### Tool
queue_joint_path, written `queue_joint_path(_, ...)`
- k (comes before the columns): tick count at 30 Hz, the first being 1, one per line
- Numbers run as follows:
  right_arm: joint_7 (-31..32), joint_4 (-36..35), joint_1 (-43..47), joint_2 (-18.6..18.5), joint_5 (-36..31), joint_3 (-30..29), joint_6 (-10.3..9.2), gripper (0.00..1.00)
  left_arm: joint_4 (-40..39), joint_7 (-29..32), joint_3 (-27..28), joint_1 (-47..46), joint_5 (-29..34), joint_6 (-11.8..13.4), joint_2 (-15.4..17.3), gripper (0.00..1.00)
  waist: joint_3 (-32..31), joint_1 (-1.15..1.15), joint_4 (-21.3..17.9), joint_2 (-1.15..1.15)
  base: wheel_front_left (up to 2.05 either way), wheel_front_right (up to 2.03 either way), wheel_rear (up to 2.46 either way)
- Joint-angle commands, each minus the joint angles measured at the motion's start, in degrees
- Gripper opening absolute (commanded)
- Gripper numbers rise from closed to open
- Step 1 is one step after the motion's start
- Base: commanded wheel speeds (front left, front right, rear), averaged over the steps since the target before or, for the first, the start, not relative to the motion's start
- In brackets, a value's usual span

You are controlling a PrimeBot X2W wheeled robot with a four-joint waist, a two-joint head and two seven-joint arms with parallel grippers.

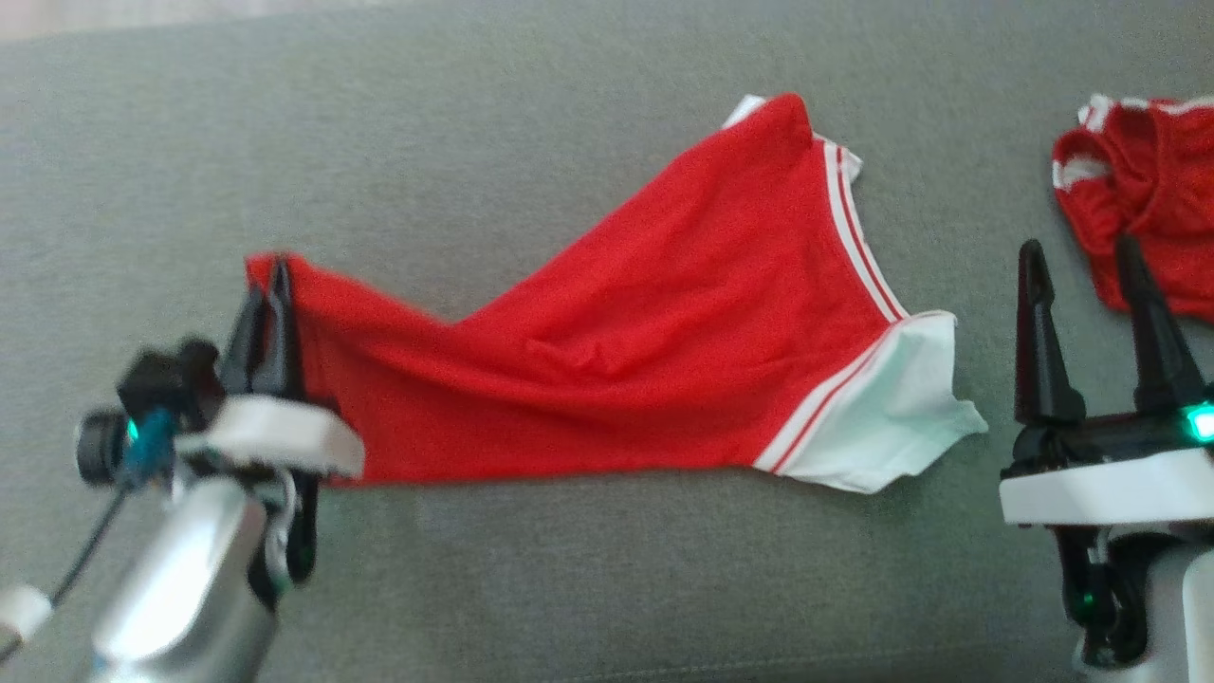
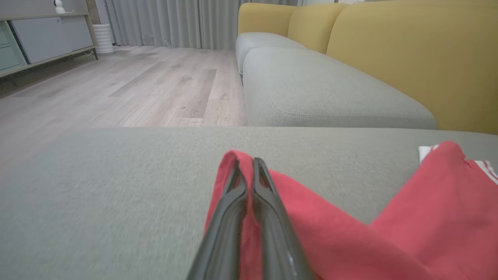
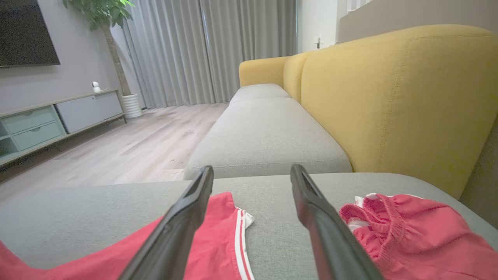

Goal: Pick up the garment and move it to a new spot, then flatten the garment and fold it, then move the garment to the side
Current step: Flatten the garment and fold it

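Note:
The garment (image 1: 664, 332) is red with white stripes and a white sleeve, spread across the grey cushion (image 1: 569, 588) in the head view. My left gripper (image 1: 267, 275) is shut on its left corner, pinching the red cloth (image 2: 350, 233) between the dark fingers (image 2: 229, 217), as the left wrist view also shows. At the lower right my right gripper (image 1: 1081, 254) stands open, just right of the white sleeve (image 1: 892, 417), with nothing between its fingers (image 3: 186, 217). The garment's striped edge (image 3: 239, 241) lies to the left of its left finger.
A second red piece with white trim (image 1: 1143, 190) lies crumpled at the far right of the cushion, also beside my right gripper (image 3: 408, 233). A yellow sofa back (image 3: 408, 101) rises on the right. Wooden floor (image 2: 116, 85) lies beyond the cushion's far edge.

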Motion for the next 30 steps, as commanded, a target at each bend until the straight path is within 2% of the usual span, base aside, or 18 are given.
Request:
queue_joint_path(1, 0.04, -2.38, -2.29, -0.28, -0.38, 0.91, 0.39, 1.0, 0.67, -1.26, 3.27, -5.13, -0.13, -0.55, 0.68, 0.0, 2.47, -0.01, -2.18, 0.0, 0.0, 0.0, 0.0)
queue_joint_path(2, 0.04, -2.47, -2.47, -0.28, -0.4, 0.85, 0.39, 1.0, 2.52, -1.67, 3.39, -6.87, -0.11, -0.9, 0.29, 0.0, 2.88, -0.01, -2.44, 0.0, 0.0, 0.0, 0.0)
queue_joint_path(3, 0.07, -2.46, -2.64, -0.28, -0.38, 0.7, 0.39, 1.0, 6.28, -2.09, 3.37, -9.82, -0.12, -1.38, -0.73, 0.26, 3.47, -0.01, -2.75, 0.0, 0.0, 0.0, 0.0)
queue_joint_path(4, 0.05, -2.39, -2.68, -0.28, -0.38, 0.74, 0.39, 1.0, 8.01, -2.48, 3.23, -11.07, 0.04, -1.67, -1.2, 0.79, 3.66, -0.01, -2.84, 0.0, 0.0, 0.0, 0.0)
queue_joint_path(5, -0.01, -2.26, -2.72, -0.28, -0.31, 0.81, 0.39, 1.0, 9.68, -2.87, 3.0, -12.08, 0.29, -1.87, -1.64, 1.0, 3.78, -0.01, -2.89, 0.0, 0.0, 0.0, 0.0)
queue_joint_path(9, -0.45, -1.35, -2.9, -0.28, -0.01, 0.88, 0.39, 1.0, 14.17, -4.83, 2.33, -13.68, 0.76, -2.81, -3.78, 1.0, 3.86, -0.01, -2.38, 0.0, 0.0, 0.0, 0.0)
queue_joint_path(13, -0.9, -0.57, -2.66, -0.28, 0.01, 0.75, 0.39, 1.0, 14.83, -6.33, 2.12, -11.84, 1.45, -3.94, -4.92, 1.0, 2.83, -0.01, -0.9, 0.0, 0.0, 0.0, 0.0)
queue_joint_path(18, -1.62, 0.43, -2.15, -0.28, -0.17, 0.47, 0.39, 1.0, 11.37, -6.82, 2.8, -6.61, 1.9, -4.11, -5.87, 1.0, 1.1, -0.01, 1.15, 0.0, 0.0, 0.0, 0.0)
queue_joint_path(24, -2.49, 2.55, -0.37, -0.28, -0.23, 0.59, 0.39, 1.0, 4.96, -6.9, 4.45, 3.91, 2.79, -2.55, -6.83, 1.0, -1.89, -0.01, 3.9, 0.0, 0.0, 0.0, 0.0)
queue_joint_path(30, -3.94, 5.66, 2.72, -0.28, -0.56, 0.95, 0.39, 1.0, 0.66, -6.91, 3.6, 12.56, 3.73, -2.35, -7.59, 1.0, -6.59, -0.01, 5.83, 0.0, 0.0, 0.0, 0.0)
